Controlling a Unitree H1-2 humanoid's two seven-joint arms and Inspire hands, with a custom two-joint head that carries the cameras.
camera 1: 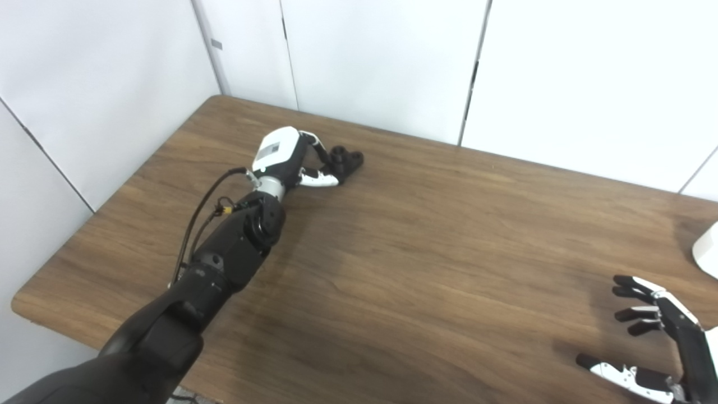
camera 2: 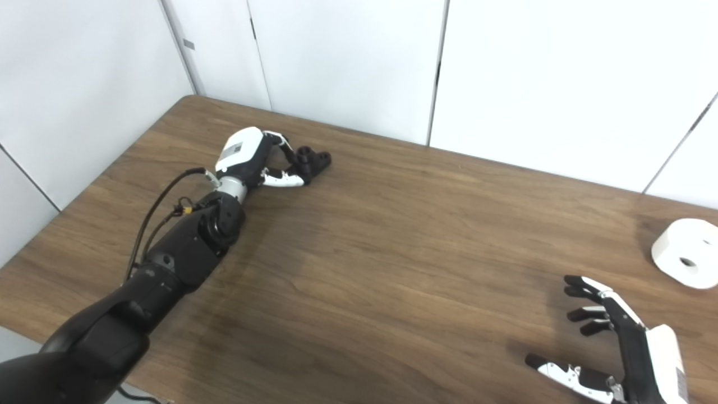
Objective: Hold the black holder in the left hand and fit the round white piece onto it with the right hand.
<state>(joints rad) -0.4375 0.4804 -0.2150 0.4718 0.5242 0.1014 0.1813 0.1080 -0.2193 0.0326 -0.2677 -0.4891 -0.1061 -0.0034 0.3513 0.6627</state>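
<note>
At about ten o'clock on the brown wood-grain table (camera 2: 392,269), the left hand (camera 1: 291,160) reaches out flat along the surface, its fingers curled toward the small black plastic holder (camera 1: 346,160) with round sockets; whether they already clamp it or only touch it I cannot tell, since the palm covers the contact. The holder rests on the table, not lifted. Over at three o'clock lies the round white piece with a central hole (camera 2: 685,253), well apart from the holder. Near five o'clock the right hand (camera 2: 608,342) hovers with fingers spread, empty, close to the white piece but not touching it.

The risk: a shallow fingertip grip could let the holder twist or skid away as the hand closes, and the right hand may nudge the white piece toward the table edge. In the left eye view the white piece is mostly cut off, and the right hand's wrist leaves the frame.
</note>
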